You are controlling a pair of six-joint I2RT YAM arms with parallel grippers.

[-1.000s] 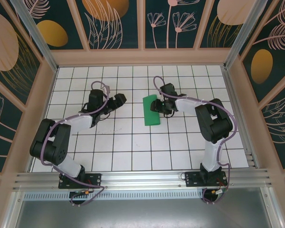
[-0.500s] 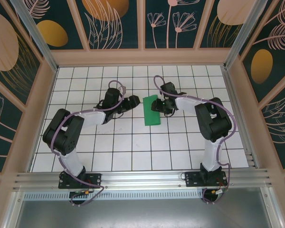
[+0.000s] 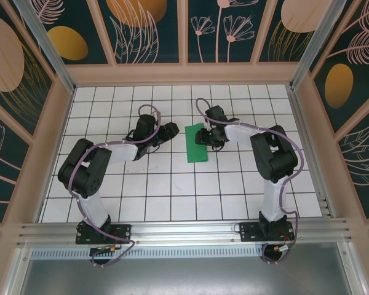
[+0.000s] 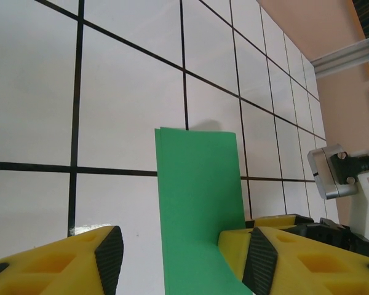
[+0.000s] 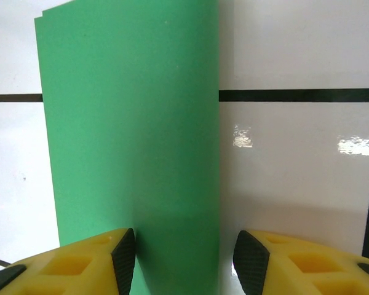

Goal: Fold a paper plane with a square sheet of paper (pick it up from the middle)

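The table (image 3: 172, 190) has a white top, divided by thin black lines into square tiles. Around the table runs a beige wooden frame (image 3: 184, 74). Behind the table and on both its sides stand dark teal panels (image 3: 234, 49), painted with pale flowers, leaves and orange ovals (image 3: 67, 42). Two slanted metal posts (image 3: 43, 42) rise at the far corners of the table. Along the near edge of the table lie silver rails (image 3: 184, 230), and just below them a grey metal plate (image 3: 184, 273). In the left wrist view, a silver rail (image 4: 347, 52) crosses the beige wall beyond the table.
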